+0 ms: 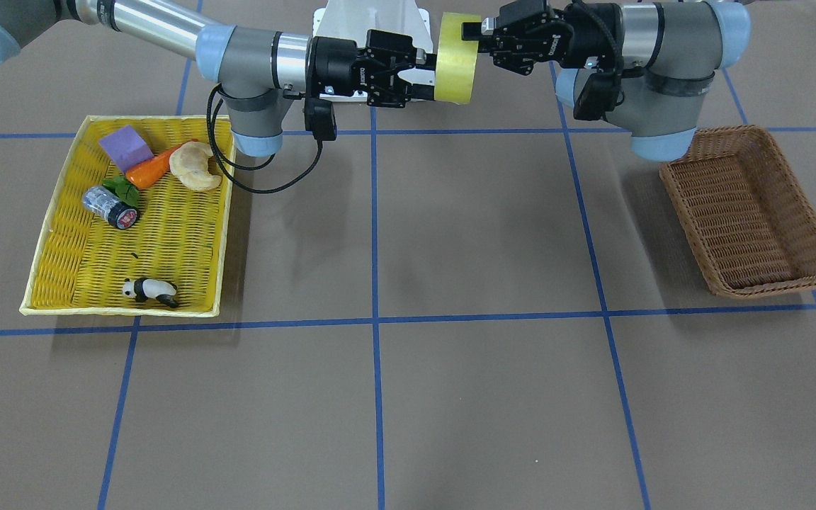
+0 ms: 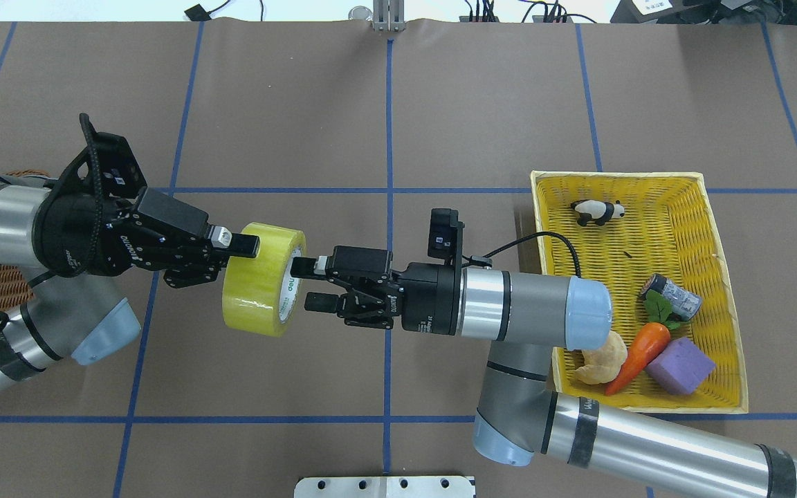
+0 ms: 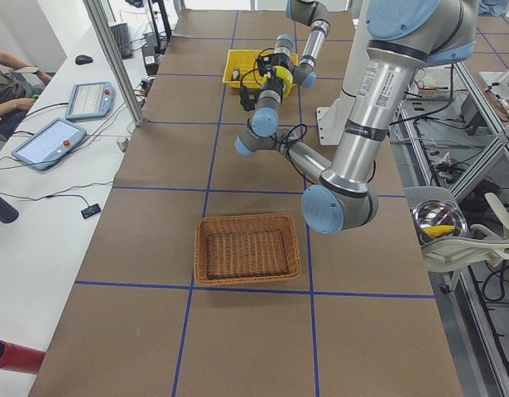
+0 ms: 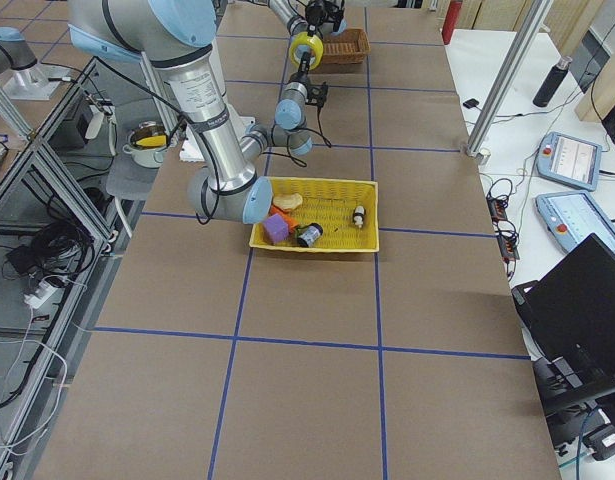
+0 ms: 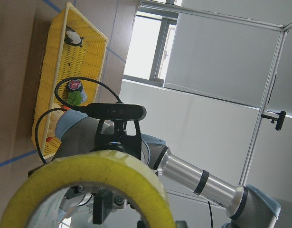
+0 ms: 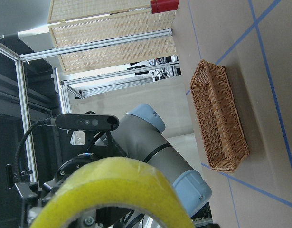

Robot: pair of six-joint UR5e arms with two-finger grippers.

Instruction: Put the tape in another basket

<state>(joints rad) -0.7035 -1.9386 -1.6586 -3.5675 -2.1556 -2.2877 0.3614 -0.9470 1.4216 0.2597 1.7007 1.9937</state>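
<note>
The yellow tape [image 1: 456,67] hangs in mid-air between my two grippers, over the table's robot side; it also shows in the overhead view [image 2: 260,283]. My left gripper [image 2: 243,252] is shut on the tape's wall, with one finger on its outer side. My right gripper [image 2: 301,283] is open at the tape's opposite face, one finger reaching into the core. Each wrist view shows the tape's rim close up, left [image 5: 103,175] and right [image 6: 117,183]. The brown wicker basket [image 1: 748,212] stands empty on the left arm's side, apart from the tape.
The yellow woven tray [image 1: 224,234] on the right arm's side holds a toy panda [image 1: 149,290], a silver-black cylinder [image 1: 110,207], a carrot [image 1: 149,170], a purple block [image 1: 126,147] and a croissant [image 1: 194,166]. Blue tape lines cross the brown table.
</note>
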